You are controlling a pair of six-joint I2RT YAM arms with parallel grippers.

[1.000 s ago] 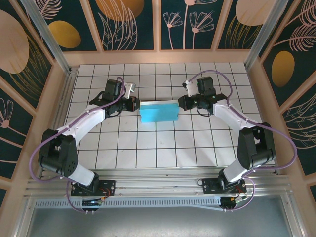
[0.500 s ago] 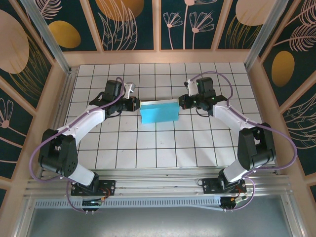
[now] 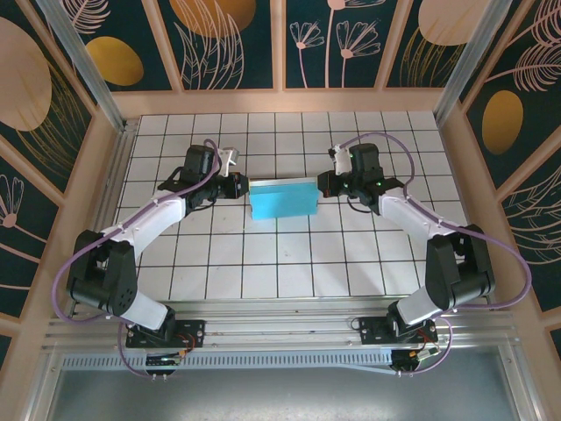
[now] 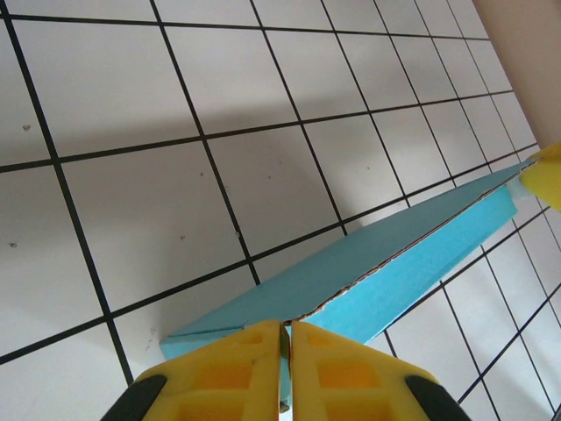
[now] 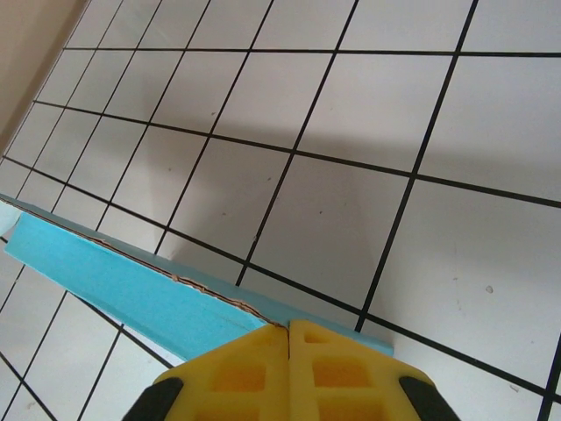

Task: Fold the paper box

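On my left, the left arm [image 3: 145, 224] reaches in from the near-left corner of the white tiled counter [image 3: 263, 263] toward its middle, and the left fingers [image 3: 242, 185] meet the left end of the paper box [image 3: 282, 199]. From the left wrist camera I see those yellow left fingers [image 4: 273, 340] pressed almost together, with only a thin edge of teal card pinched in the seam between them. The paper box [image 4: 386, 272] runs away from that grip as a long, shallow teal shape, its raw card edge showing along the top. The box sits around the middle of the counter, somewhat nearer the far edge than the near one, lying crosswise between the two arms. I cannot tell whether its underside is touching the tiles. At its right end the right fingers [image 3: 323, 183] come in from the right arm [image 3: 421, 224]. In the right wrist camera the right fingers [image 5: 302, 338] are likewise closed down to a sliver, gripping the card wall of the paper box [image 5: 131, 289], which stretches off toward the left side of that view.
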